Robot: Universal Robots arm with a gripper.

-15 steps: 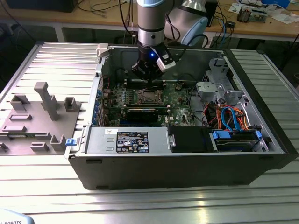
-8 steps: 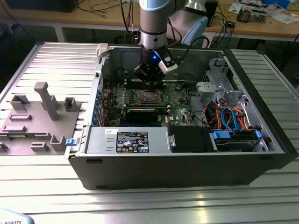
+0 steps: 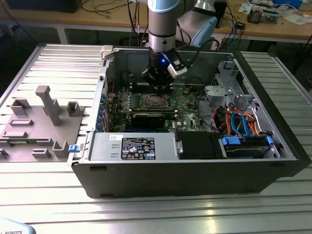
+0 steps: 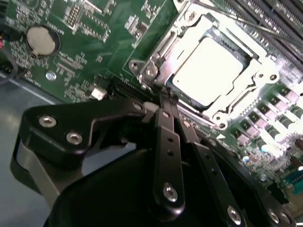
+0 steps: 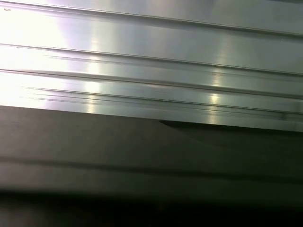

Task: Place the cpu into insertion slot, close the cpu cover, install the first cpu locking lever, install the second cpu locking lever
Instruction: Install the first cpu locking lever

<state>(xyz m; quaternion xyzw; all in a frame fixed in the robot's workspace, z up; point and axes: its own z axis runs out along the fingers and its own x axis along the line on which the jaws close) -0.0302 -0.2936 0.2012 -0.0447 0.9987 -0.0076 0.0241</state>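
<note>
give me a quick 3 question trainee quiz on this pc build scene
1. True or false: the cpu already sits in the insertion slot.
2. In the second wrist view, the gripper tips are: A) at the edge of the cpu cover, B) by the round coin battery, C) over the blue cables.
3. What colour is the circuit board?

Key: 1 true. 2 A. 3 green.

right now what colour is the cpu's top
Pale silver-grey, glaring bright; the cpu shows best in the second wrist view.
</note>
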